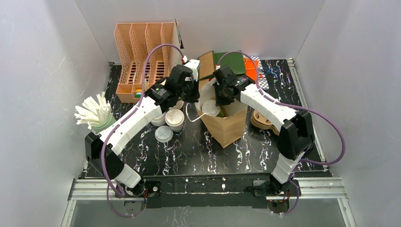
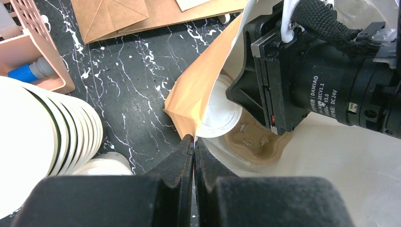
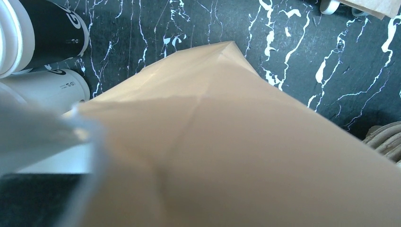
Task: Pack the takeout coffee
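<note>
The left end effector is pinched together on the rim of the paper bag. The right end effector sits over a lidded cup inside the bag (grip hidden, cannot tell). More lidded cups stand on the desk beside it.

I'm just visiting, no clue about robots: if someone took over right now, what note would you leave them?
Left gripper: shut, apparently pinching the paper bag's rim, holding it open.
Right gripper: at the bag mouth over a lidded cup; grip hidden.
Done: that cup is inside the bag.
To do: settle it, then pack the lidded cups standing left of the bag.
</note>
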### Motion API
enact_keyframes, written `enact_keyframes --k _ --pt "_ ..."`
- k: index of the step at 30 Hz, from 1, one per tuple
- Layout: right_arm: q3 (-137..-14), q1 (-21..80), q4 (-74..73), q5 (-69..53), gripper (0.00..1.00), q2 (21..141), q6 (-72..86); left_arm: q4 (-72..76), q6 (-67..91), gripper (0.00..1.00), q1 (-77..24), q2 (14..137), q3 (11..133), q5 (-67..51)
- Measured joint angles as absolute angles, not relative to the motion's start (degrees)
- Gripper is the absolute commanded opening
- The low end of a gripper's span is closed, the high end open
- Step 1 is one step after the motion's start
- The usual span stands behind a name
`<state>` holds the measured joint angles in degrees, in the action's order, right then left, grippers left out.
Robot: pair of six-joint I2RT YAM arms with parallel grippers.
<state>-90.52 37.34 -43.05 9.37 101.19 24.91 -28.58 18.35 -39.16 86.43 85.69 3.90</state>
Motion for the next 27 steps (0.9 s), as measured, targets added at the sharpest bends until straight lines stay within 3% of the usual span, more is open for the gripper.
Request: enact_keyframes --k 6,27 --pt "-90.7 37.5 -43.1 9.7 0.11 101.1 24.9 -29.1 17.4 0.00 -39.2 86.1 85.6 3.9" --pt "-87.3 37.1 -42.2 7.3 0.62 96.2 18.0 -32.0 15.7 0.00 -40.3 87.0 88.8 3.2"
